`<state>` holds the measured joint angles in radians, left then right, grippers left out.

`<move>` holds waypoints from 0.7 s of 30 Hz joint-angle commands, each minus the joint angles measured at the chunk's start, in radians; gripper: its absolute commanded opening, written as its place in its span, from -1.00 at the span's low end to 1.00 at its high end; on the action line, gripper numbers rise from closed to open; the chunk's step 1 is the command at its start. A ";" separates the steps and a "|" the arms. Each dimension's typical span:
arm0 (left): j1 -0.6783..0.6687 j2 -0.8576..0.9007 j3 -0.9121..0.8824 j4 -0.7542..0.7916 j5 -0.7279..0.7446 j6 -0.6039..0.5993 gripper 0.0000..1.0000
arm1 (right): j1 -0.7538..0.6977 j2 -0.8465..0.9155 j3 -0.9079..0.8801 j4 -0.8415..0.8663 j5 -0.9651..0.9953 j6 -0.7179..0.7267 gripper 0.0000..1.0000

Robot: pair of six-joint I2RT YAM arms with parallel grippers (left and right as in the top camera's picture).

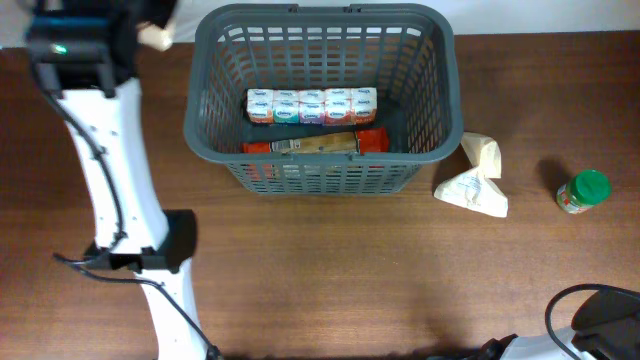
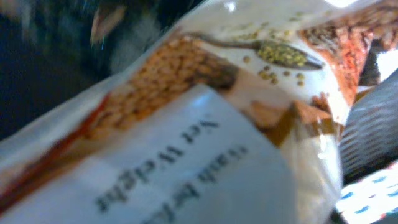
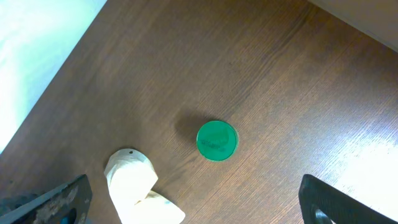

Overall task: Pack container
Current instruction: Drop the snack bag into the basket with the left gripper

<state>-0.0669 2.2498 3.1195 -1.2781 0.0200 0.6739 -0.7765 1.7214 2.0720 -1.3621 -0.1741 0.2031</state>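
Note:
The dark grey container (image 1: 205,110) stands at the table's back middle. In it lie a row of small white cartons (image 1: 311,105) and a red and brown packet (image 1: 318,143). My left gripper (image 1: 140,35) is at the far left, beside the container's left rim. A bag printed with lentils and grains (image 2: 186,112) fills the left wrist view and hides the fingers; the gripper appears shut on it. The container's wall shows in the left wrist view (image 2: 373,130) at the right. My right gripper (image 3: 205,211) is wide open and empty above the table.
A small green-lidded jar (image 1: 583,192) stands on the table at the right; it also shows in the right wrist view (image 3: 217,140). A crumpled cream paper bag (image 1: 474,178) lies beside the container's right side and in the right wrist view (image 3: 134,186).

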 commanded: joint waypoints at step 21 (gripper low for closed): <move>-0.489 -0.023 -0.834 0.183 0.222 0.279 -0.55 | -0.003 0.000 0.006 0.000 0.002 0.000 0.97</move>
<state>-0.5377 2.2555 2.2997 -1.1069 0.1452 0.9974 -0.7765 1.7214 2.0720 -1.3621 -0.1741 0.2031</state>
